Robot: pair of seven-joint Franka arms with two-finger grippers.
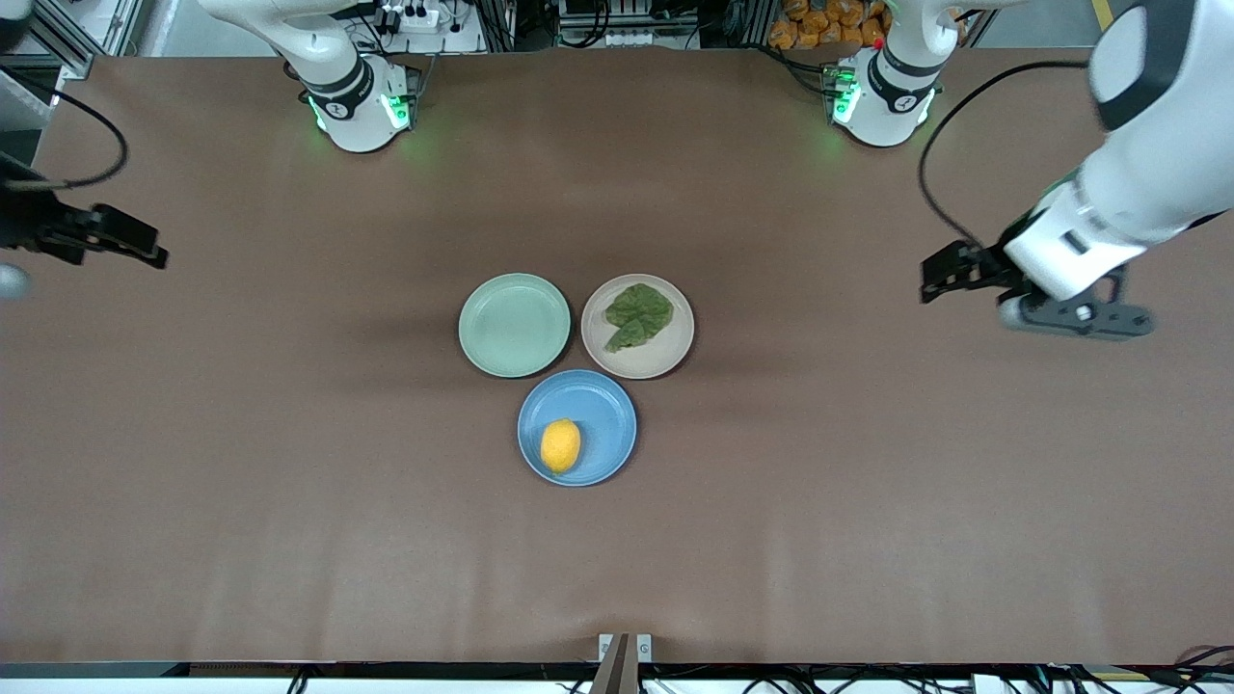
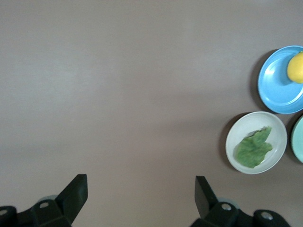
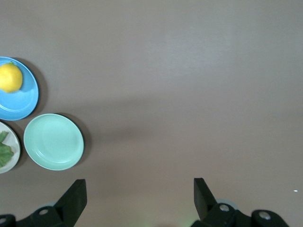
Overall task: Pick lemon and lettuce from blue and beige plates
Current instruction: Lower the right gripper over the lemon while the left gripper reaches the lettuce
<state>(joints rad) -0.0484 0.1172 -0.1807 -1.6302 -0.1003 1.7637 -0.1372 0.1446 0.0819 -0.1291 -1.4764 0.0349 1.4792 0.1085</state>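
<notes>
Yellow lemon smooth, lettuce crinkled green.

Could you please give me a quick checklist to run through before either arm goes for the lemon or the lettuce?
1. Lemon lying on blue plate: ok.
2. Lettuce lying on beige plate: ok.
3. Left end effector open, over bare table: ok.
4. Right end effector open, over bare table: ok.
5. Nothing covering lemon or lettuce: ok.
6. Mint plate empty: ok.
</notes>
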